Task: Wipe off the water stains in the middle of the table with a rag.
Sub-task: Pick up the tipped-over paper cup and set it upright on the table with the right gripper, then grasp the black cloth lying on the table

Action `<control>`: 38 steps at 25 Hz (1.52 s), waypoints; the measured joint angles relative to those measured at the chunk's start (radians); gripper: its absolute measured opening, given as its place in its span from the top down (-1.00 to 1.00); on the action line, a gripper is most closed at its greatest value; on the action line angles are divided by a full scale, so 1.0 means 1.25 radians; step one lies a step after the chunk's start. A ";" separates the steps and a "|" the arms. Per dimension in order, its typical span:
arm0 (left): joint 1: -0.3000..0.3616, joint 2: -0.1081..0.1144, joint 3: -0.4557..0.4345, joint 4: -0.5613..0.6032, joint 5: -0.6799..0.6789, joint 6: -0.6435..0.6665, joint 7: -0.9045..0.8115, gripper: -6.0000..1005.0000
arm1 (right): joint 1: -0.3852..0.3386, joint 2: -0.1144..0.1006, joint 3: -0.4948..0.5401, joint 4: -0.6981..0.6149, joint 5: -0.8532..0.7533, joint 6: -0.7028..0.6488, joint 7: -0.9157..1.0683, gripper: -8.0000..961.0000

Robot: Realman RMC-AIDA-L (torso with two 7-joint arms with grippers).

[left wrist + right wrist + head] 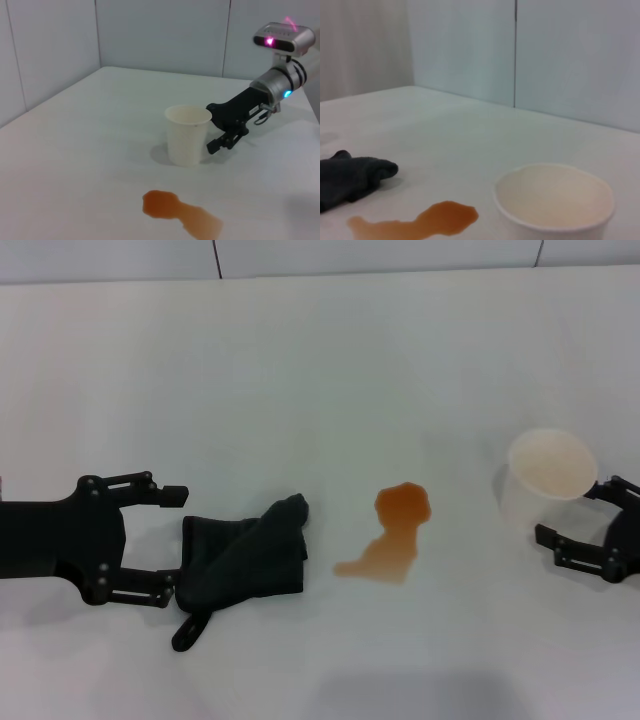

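L gripper (pixel 172 544), jaws wide around the left end of the dark rag (pixel 243 558), is the farther arm from the water stains (pixel 392 530), which lie mid-table (pixel 300 380) just right of the rag, long axis running near-left to far-right; R gripper (pixel 590 522) open by the cup (pixel 549 478).

**Soft, even light with faint shadows**

Bright, diffuse light covers the white counter (pixel 320 360) with no hard glare. Shadows are weak: a pale grey patch beside the cup (pixel 548 478) on its left, and a dim band along the near edge in the head view. In the right wrist view the near cup rim looks slightly soft. A pink light glows on the camera housing (pixel 283 39) on the far arm.
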 joint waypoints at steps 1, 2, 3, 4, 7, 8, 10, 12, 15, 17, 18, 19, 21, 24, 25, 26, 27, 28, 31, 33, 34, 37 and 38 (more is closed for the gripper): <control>0.000 0.000 0.000 0.000 0.000 0.000 0.000 -0.77 | -0.008 0.000 0.004 -0.006 0.000 -0.005 0.000 -0.82; 0.000 0.000 0.000 0.000 0.000 0.000 0.000 -0.77 | -0.018 0.001 0.011 -0.012 0.000 -0.010 0.000 -0.82; 0.000 0.000 0.000 0.000 0.000 0.000 0.000 -0.77 | -0.026 0.002 0.015 -0.018 0.000 -0.015 -0.001 -0.82; 0.001 0.000 0.000 0.000 0.000 0.000 0.000 -0.77 | -0.039 0.002 0.023 -0.026 0.000 -0.024 -0.003 -0.82; 0.004 0.000 0.000 0.000 0.000 0.000 0.000 -0.77 | -0.067 0.004 0.038 -0.048 0.000 -0.051 -0.009 -0.82; 0.005 0.000 0.000 0.000 0.000 0.000 0.000 -0.77 | -0.077 0.005 0.042 -0.056 0.000 -0.061 -0.013 -0.82; 0.006 0.000 0.000 0.000 0.000 -0.001 0.000 -0.77 | -0.098 0.006 0.055 -0.076 0.001 -0.083 -0.024 -0.82; 0.006 0.000 0.000 0.000 0.000 -0.001 0.000 -0.77 | -0.114 0.009 0.068 -0.093 0.001 -0.101 -0.031 -0.82; 0.006 0.000 0.000 0.000 0.000 -0.002 0.000 -0.77 | -0.126 0.009 0.093 -0.107 0.005 -0.127 -0.032 -0.82; 0.006 0.000 0.000 0.000 0.000 -0.002 0.000 -0.77 | -0.129 0.010 0.123 -0.108 0.007 -0.160 -0.035 -0.82; 0.006 0.000 0.000 0.000 0.000 -0.002 0.000 -0.77 | -0.129 0.010 0.150 -0.109 0.009 -0.193 -0.037 -0.82; 0.005 0.000 0.000 0.000 0.000 -0.002 0.000 -0.77 | -0.127 0.011 0.164 -0.109 0.009 -0.211 -0.038 -0.82; 0.003 0.000 0.000 0.000 0.000 -0.002 0.000 -0.77 | -0.124 0.011 0.183 -0.109 0.009 -0.237 -0.038 -0.82; 0.002 0.000 0.000 0.000 0.000 -0.002 0.000 -0.77 | -0.113 0.012 0.197 -0.122 0.014 -0.279 -0.030 -0.82; 0.001 0.000 0.000 0.000 0.000 -0.002 0.000 -0.77 | -0.109 0.012 0.195 -0.131 0.015 -0.289 -0.024 -0.82; 0.001 0.000 0.000 0.000 0.000 -0.002 0.000 -0.77 | -0.104 0.012 0.189 -0.144 0.015 -0.299 -0.012 -0.82; 0.000 0.000 0.000 0.000 0.000 -0.003 0.000 -0.77 | -0.100 0.012 0.184 -0.153 0.015 -0.303 -0.004 -0.82; 0.000 0.000 0.000 0.000 -0.001 -0.003 0.000 -0.77 | -0.094 0.011 0.173 -0.165 0.014 -0.306 0.008 -0.82; -0.001 0.000 0.000 0.000 -0.001 -0.003 0.000 -0.77 | -0.067 0.008 0.128 -0.210 0.002 -0.308 0.046 -0.82; -0.001 0.000 0.000 0.000 -0.001 -0.003 0.000 -0.77 | -0.050 0.008 0.107 -0.242 -0.017 -0.305 0.071 -0.82; -0.001 0.000 0.000 0.000 -0.001 -0.003 0.000 -0.77 | -0.050 0.008 0.107 -0.242 -0.017 -0.305 0.071 -0.82; -0.001 0.000 0.000 0.000 -0.001 -0.003 0.000 -0.77 | -0.010 0.007 0.082 -0.293 -0.066 -0.304 0.135 -0.82; -0.001 0.000 0.000 0.000 -0.001 -0.003 0.000 -0.77 | 0.006 0.006 0.073 -0.315 -0.094 -0.303 0.171 -0.82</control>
